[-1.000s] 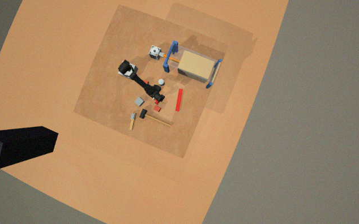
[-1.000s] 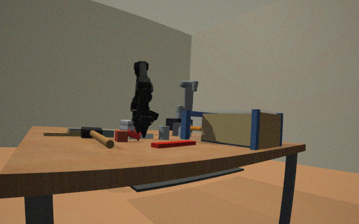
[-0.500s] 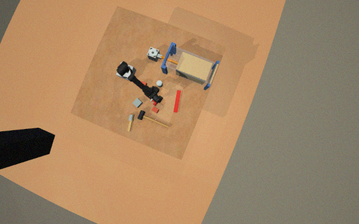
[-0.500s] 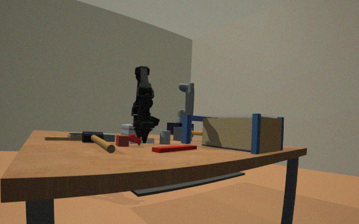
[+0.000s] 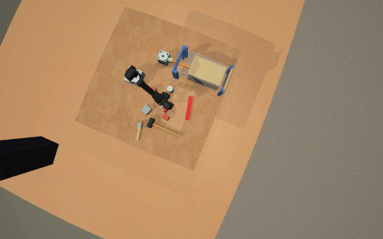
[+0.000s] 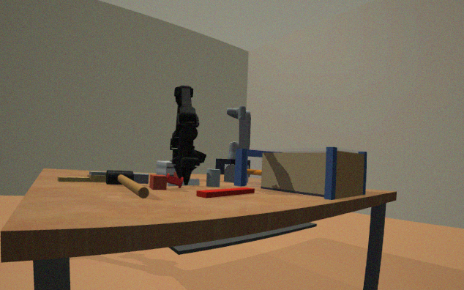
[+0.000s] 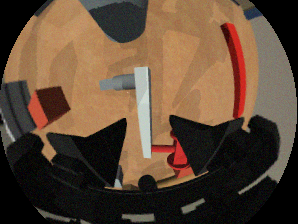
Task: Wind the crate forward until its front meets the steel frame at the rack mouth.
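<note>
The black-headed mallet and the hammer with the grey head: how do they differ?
The mallet has a black head, while the hammer has a grey one. The mallet's handle is longer than the hammer's. In the top view, the mallet's handle points rightward, the hammer's downward. Both have light-brown handles and lie on the bench.
</note>
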`<state>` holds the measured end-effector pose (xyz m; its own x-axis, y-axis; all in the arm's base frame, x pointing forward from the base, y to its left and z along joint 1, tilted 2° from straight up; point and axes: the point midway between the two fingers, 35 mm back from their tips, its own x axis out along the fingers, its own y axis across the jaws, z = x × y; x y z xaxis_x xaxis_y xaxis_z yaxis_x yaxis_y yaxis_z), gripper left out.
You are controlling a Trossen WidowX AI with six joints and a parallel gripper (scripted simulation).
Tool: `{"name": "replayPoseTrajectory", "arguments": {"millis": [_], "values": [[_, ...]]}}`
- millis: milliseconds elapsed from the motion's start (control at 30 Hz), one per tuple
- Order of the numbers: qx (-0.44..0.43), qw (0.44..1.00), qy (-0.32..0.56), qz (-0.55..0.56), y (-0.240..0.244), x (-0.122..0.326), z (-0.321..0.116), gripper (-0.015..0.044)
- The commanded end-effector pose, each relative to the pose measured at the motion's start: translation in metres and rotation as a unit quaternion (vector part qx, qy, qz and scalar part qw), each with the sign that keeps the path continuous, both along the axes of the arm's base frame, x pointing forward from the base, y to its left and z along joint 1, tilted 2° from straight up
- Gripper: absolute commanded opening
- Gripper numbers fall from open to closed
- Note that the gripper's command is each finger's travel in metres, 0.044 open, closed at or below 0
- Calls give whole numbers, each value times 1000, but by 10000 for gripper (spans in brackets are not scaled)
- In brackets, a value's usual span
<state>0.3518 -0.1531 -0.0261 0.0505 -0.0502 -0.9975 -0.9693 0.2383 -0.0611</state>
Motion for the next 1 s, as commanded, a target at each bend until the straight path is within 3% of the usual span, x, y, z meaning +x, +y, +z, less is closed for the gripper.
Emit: {"name": "replayPoseTrajectory", "arguments": {"millis": [0,967], "values": [[0,1000,0,0,0,0,0,273],[0,1000,0,0,0,0,0,80]]}}
